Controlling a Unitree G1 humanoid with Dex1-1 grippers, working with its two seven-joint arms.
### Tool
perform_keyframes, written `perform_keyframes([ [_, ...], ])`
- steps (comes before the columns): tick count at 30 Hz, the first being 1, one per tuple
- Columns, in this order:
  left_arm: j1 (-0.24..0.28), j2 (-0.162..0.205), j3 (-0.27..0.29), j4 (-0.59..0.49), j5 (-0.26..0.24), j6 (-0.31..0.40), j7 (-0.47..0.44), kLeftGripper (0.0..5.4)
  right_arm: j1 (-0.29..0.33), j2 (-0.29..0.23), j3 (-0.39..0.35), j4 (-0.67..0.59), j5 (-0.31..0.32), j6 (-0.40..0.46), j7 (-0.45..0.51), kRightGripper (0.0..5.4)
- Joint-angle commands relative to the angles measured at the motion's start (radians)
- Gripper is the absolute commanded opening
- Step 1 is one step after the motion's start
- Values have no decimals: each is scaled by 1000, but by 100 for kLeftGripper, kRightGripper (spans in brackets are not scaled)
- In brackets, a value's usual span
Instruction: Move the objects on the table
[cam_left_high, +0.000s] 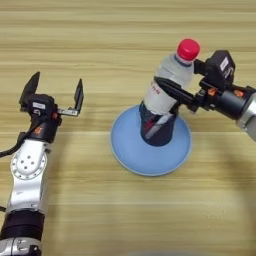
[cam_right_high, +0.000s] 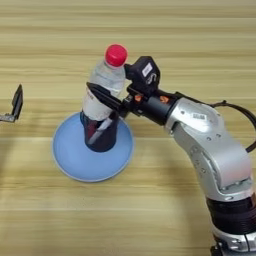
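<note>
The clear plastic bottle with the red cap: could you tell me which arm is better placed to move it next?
The right. Its gripper already has its fingers around the clear plastic bottle with the red cap, above the dark round cup; the left gripper waits open, well aside.

The table (cam_left_high: 75, 210) carries one clear bottle (cam_left_high: 170, 82) with a single red cap (cam_left_high: 188, 49), one dark cup (cam_left_high: 157, 131) and one light-blue plate (cam_left_high: 131, 150), all grouped toward three o'clock of centre in the left eye view. The cup seems to hold two markers (cam_right_high: 95, 131), though its dark wall blurs this. Two grippers show: the left gripper (cam_left_high: 55, 95) at nine o'clock, the right gripper (cam_right_high: 107, 97) at two o'clock.
</note>
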Motion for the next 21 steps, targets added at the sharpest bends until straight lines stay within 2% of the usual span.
perform_keyframes([
  [1,-7,1,-2,2,-3,-8,-1,540,-11,-9,-24,-24,27,-5,-4,325],
  [6,-9,2,-2,5,-4,-9,-2,540,-29,-19,-66,-44,61,8,-13,325],
  [12,-10,2,-2,6,-4,-9,-1,540,-56,-55,-139,-54,89,9,-22,325],
  [17,-9,2,-1,4,-4,-9,-1,540,-74,-100,-216,-62,117,9,-33,325],
  [21,-9,2,-1,3,-5,-8,-2,540,-63,-147,-281,-32,119,-2,-34,325],
])
